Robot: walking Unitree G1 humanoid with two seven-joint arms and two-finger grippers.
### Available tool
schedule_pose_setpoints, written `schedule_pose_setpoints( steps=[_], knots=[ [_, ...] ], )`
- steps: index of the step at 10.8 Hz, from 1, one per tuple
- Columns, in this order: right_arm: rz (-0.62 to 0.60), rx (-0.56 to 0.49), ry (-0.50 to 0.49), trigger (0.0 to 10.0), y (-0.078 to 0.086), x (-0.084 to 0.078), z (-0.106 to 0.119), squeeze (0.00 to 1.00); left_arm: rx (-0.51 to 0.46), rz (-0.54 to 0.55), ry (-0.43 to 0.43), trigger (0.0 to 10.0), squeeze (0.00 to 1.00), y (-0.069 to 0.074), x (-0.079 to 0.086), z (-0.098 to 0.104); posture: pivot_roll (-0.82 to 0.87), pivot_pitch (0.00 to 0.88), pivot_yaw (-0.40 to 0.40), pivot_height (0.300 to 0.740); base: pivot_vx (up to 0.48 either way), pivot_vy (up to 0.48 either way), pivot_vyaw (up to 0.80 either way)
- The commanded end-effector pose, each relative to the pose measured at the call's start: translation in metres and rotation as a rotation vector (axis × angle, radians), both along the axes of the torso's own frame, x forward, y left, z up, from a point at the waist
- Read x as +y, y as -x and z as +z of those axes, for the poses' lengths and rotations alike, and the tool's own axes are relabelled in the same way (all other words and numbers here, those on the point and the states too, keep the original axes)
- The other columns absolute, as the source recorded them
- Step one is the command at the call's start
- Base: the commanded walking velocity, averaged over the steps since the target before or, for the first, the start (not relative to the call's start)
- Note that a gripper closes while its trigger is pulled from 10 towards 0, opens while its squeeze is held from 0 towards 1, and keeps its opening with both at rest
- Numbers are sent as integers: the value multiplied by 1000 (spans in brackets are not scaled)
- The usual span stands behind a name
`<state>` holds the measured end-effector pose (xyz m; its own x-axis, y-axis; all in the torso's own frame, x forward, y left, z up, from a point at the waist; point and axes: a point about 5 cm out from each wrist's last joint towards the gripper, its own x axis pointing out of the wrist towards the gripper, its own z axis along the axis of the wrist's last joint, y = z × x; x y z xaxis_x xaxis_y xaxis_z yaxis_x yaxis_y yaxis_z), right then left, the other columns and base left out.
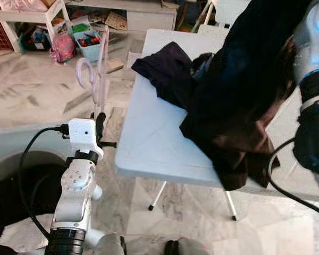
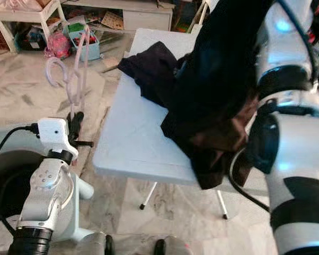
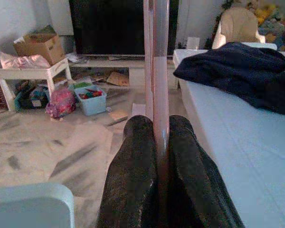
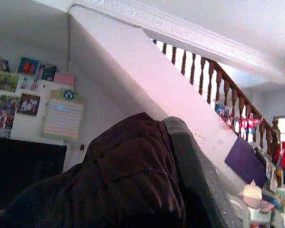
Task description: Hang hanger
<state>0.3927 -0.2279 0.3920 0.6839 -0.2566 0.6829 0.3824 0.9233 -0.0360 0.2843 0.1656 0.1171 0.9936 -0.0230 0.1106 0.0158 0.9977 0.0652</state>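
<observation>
One pink hanger (image 1: 95,79) upright, clenched in left hand (image 3: 160,142), right hand (image 4: 180,156) grasping dark garment (image 1: 239,101).

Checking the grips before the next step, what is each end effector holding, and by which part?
Left end effector: pink hanger, pinched by one end. Right end effector: dark garment, gripped at a bunched fold.

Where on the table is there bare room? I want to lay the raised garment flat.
The table's near-left part is bare, bordered by its front and left edges and the dark clothes pile. The far end and right side are crowded by that pile and the dark garment.
</observation>
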Motion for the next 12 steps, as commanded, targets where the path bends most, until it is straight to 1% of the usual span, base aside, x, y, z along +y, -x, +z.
schedule_pose_setpoints(
  steps=[1, 2, 3, 4, 5, 6, 7, 8, 9, 10, 11, 12],
  knots=[
    [-8, 22, 23, 10000, -1, -5, -5, 0, -14, 8, -3, 10000, 0, 0, -1, 2, 40, 17, -121, 740, 0, 0, 0],
    [11, 326, 110, 10000, -12, -11, -95, 94, 10, 12, -5, 10000, 0, 7, 1, -5, 37, 30, -116, 740, 0, 0, 0],
    [25, 535, 115, 10000, -10, -17, -149, 1000, 15, 2, -9, 10000, 0, 6, 1, -5, 31, 39, -100, 740, 0, 0, 0],
    [21, 697, 135, 10000, -5, -21, -187, 1000, 18, -10, -12, 10000, 0, 4, 0, -4, 26, 42, -90, 740, 0, 0, 0],
    [21, 830, 152, 10000, 0, -23, -213, 1000, 21, -21, -15, 10000, 0, 2, 0, -4, 19, 44, -79, 740, 0, 0, 0],
    [31, 853, 165, 10000, 4, -26, -220, 1000, 27, -38, -19, 10000, 0, 2, -2, -5, 18, 46, -72, 740, 0, 0, 0],
    [35, 822, 180, 10000, 4, -27, -216, 1000, 28, -42, -20, 10000, 0, 2, -3, -5, 18, 46, -71, 740, 0, 0, 0],
    [54, 553, 124, 10000, 6, -33, -179, 1000, 30, -45, -25, 10000, 0, 2, -1, -5, 16, 46, -63, 740, 0, 0, 0],
    [237, 473, 86, 10000, 6, -25, -166, 1000, 32, -48, -28, 10000, 0, 1, 0, -5, 12, 44, -57, 740, 0, 0, 0],
    [397, 479, 118, 10000, 9, -14, -167, 1000, 33, -50, -30, 10000, 0, 0, 0, -4, 8, 41, -52, 740, 0, 0, 0],
    [476, 509, 165, 10000, 15, -11, -173, 1000, 31, -55, -33, 10000, 0, -2, -1, -4, 4, 39, -49, 740, 0, 0, 0],
    [468, 525, 208, 10000, 19, -13, -178, 1000, 30, -54, -41, 10000, 0, -2, 0, -3, -1, 37, -46, 740, 0, 0, 0]
  ],
)
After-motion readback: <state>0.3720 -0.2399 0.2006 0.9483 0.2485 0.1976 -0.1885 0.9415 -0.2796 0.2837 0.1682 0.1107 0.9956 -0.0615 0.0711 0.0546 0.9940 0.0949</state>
